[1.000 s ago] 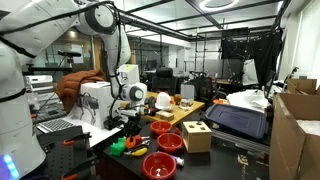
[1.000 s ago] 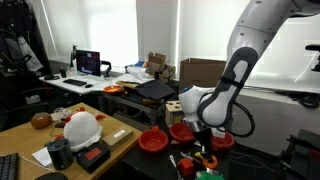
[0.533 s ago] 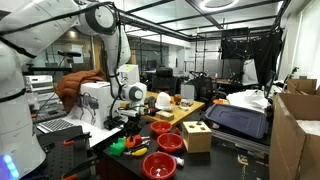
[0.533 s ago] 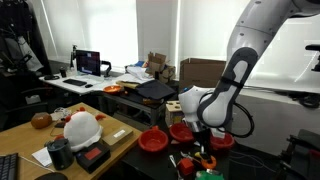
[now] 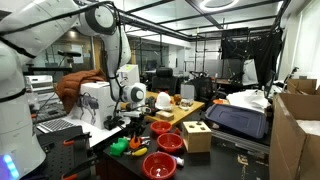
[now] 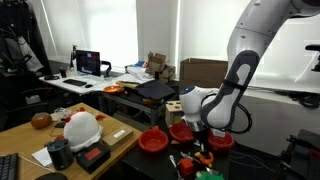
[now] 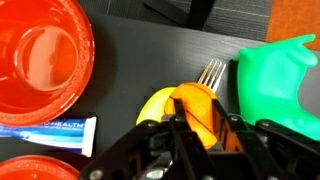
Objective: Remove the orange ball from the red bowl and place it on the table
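In the wrist view my gripper is shut on the orange ball, one finger on each side. The ball is low over the dark table, just over a yellow toy piece and beside a fork. I cannot tell whether it touches the table. A red bowl stands empty at the upper left, apart from the ball. The rim of another red bowl shows at the bottom left. In both exterior views the gripper hangs low over the table beside the red bowls.
A green toy lies right of the ball and a toothpaste tube to its left. A wooden box stands by the bowls. A pale wooden top holds a white helmet-like object. Cardboard boxes stand at one side.
The arm has shifted only very slightly in an exterior view. The bowls and toys have not moved.
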